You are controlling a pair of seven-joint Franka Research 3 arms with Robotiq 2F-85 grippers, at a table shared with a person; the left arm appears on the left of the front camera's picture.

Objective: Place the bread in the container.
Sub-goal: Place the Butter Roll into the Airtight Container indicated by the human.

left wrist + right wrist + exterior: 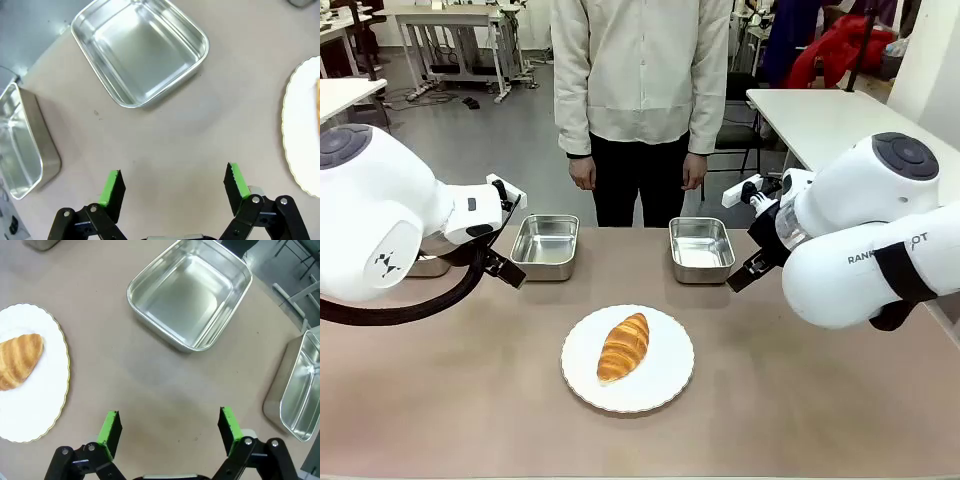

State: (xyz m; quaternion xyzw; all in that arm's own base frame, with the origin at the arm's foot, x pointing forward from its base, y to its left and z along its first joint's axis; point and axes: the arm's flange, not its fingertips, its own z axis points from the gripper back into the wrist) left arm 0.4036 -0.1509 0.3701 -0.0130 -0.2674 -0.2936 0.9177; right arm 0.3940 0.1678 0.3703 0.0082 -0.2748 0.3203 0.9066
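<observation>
We see bread [623,346] on the plate [665,385] midway between left tool [173,175] and right tool [169,415], both wide and empty, long axis running near-left to far-right.

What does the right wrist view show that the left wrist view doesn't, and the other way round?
Right wrist view, not the left: most of the croissant, lying on the plate, and the open right claw. Left wrist view, not the right: the open left claw; of the croissant it catches just a sliver at the frame edge. Both: part of the white scalloped plate, the tan table, an empty steel tray ahead of the claw and a cropped tray at the side, not necessarily the same trays.
</observation>
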